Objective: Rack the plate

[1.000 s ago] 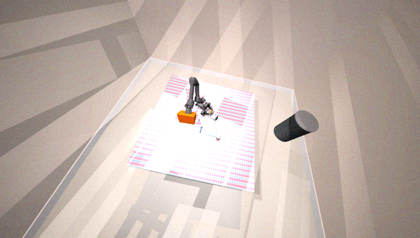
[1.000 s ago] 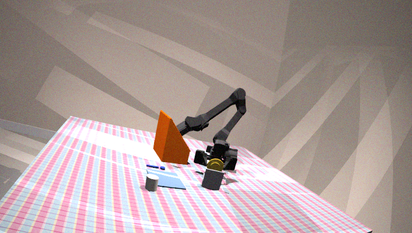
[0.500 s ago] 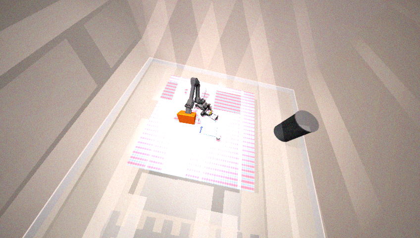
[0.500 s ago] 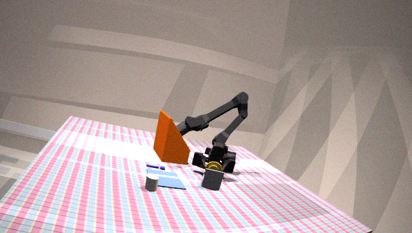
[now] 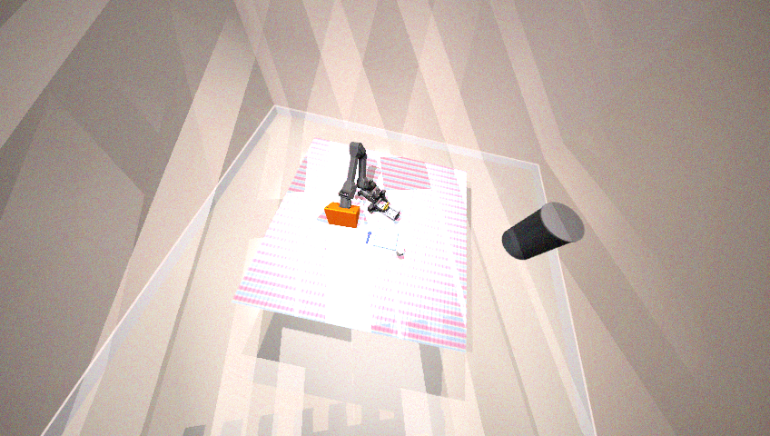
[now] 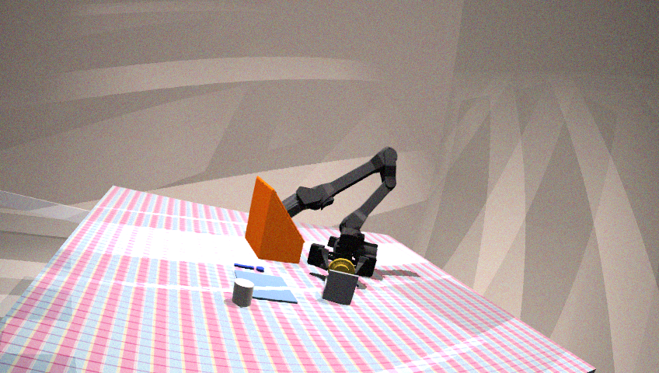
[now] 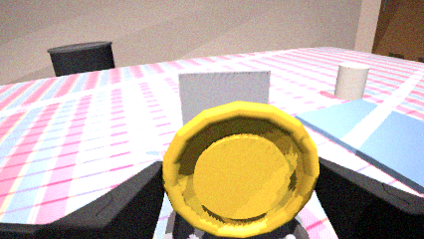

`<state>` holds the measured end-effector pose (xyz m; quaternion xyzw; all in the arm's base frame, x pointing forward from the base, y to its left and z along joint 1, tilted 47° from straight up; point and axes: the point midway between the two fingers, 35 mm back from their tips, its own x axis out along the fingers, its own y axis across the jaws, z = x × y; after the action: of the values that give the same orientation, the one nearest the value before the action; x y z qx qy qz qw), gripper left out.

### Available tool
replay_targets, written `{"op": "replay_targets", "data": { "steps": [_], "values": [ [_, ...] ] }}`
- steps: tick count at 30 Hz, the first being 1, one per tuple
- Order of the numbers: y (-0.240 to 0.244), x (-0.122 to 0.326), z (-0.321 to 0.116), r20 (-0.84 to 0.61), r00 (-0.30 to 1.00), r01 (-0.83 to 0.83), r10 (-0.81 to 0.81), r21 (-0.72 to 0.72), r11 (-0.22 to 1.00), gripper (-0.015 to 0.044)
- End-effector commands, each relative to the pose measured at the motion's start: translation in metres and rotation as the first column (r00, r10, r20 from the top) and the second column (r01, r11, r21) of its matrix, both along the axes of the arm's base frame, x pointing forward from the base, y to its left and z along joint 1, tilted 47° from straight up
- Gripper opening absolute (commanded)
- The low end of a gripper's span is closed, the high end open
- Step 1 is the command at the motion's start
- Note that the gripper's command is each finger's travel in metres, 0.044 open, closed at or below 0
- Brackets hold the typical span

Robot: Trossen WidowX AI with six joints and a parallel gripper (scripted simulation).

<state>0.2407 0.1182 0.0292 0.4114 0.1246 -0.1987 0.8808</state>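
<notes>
Checked tabletop [image 6: 138, 318] | my jaws grip plate [image 7: 241, 166] upright | rack slot probably below, unseen | release slowly, withdraw straight.

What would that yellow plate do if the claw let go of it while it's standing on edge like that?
The yellow plate is round and stands on edge between the gripper's fingers, so without support it would probably roll or fall flat. It shows no bend where it is squeezed, so it seems stiff. Only its narrow rim is gripped, so it might slip easily.
</notes>
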Motion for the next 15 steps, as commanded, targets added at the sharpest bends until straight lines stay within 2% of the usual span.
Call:
{"op": "replay_targets", "data": {
  "steps": [1,8,15],
  "values": [
    [0.0,0.0,0.0,0.0,1.0,0.0,0.0,0.0,1.0,0.0394],
    [-0.001,0.0,0.001,-0.001,1.0,0.0,0.0,0.0,1.0,0.04],
    [-0.03,0.007,0.036,-0.017,1.0,0.009,-0.009,0.002,1.0,0.04]
  ]
}}
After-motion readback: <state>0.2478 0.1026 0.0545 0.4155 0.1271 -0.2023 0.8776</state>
